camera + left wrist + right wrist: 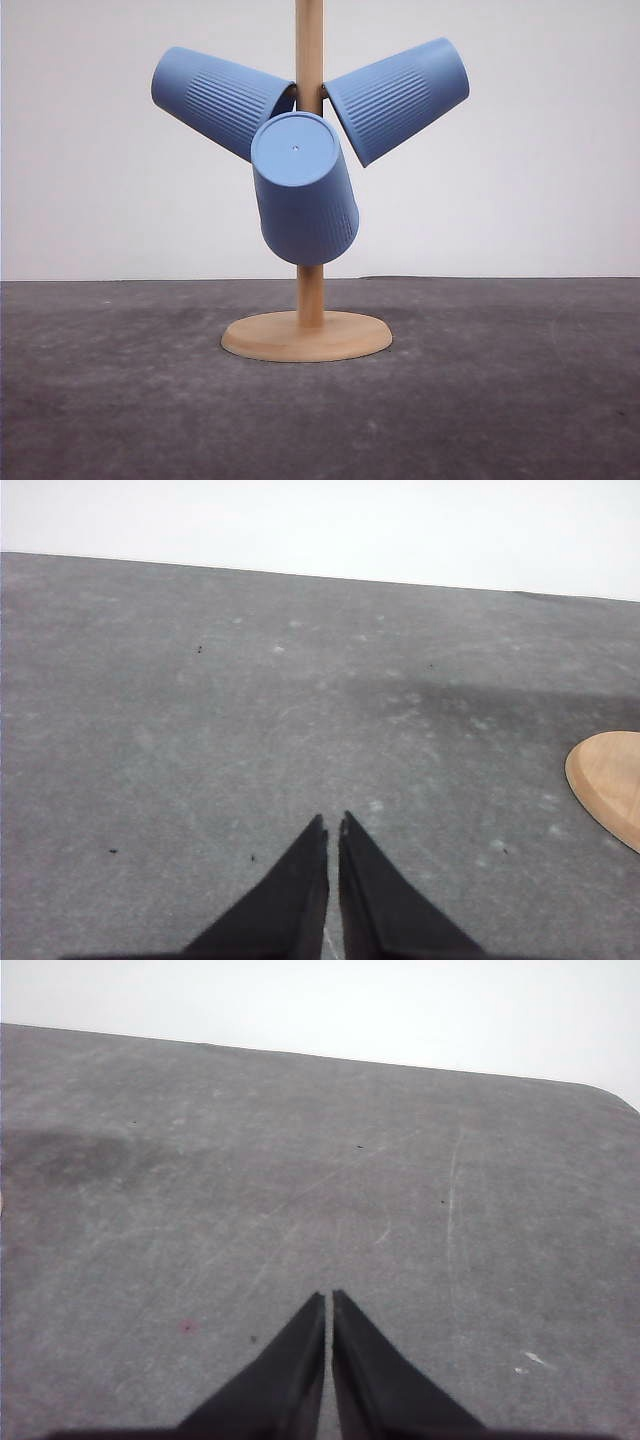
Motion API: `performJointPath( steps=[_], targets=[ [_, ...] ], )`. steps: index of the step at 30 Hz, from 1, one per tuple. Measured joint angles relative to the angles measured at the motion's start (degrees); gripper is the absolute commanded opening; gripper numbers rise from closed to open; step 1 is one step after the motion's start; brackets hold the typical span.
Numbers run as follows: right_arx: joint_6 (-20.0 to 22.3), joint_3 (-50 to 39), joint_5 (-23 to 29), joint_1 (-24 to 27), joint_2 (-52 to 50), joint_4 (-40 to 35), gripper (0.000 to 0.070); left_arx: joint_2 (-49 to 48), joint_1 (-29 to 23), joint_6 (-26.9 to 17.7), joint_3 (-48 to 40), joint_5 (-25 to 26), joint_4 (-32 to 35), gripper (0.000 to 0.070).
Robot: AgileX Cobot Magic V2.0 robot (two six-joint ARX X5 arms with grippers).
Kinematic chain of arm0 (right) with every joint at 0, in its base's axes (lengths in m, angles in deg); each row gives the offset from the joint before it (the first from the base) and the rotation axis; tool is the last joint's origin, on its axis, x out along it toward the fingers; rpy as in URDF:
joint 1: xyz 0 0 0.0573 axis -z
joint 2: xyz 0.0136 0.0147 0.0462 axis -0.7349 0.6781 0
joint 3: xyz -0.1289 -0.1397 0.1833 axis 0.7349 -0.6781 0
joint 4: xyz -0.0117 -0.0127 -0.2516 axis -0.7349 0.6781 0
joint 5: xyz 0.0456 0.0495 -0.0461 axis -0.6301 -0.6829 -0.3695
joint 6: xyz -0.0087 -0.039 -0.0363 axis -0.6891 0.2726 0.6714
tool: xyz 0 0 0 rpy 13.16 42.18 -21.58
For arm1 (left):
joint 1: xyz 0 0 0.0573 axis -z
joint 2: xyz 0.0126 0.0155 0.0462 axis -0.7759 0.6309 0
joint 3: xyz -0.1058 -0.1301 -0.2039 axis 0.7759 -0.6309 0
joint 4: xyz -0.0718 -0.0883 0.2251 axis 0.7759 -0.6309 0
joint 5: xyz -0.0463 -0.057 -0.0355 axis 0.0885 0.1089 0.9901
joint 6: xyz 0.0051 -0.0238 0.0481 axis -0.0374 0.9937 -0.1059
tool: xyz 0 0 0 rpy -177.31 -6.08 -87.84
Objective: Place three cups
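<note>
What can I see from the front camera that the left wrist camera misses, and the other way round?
Front camera alone: three blue cups hanging on the wooden stand's pole, bottoms pointing outward. Left wrist camera alone: the left gripper, its black fingers nearly touching and holding nothing. Shared by both: the grey table and the stand's round wooden base, seen at the frame's edge from the wrist.

Soft even light, faint shadows, sharp.

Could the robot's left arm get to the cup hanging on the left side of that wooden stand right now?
Probably yes. The left gripper is shut and empty over bare table, with the stand's base nearby. The left cup hangs openly on the stand, nothing blocking it, though the arm must rise.
</note>
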Motion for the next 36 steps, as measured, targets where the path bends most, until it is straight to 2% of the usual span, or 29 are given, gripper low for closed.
performJointPath(
  steps=[36],
  targets=[
    [0.0,0.0,0.0,0.0,0.0,0.0,0.001,0.0,0.0,0.0,0.0,0.0,0.0,0.0]
  ],
)
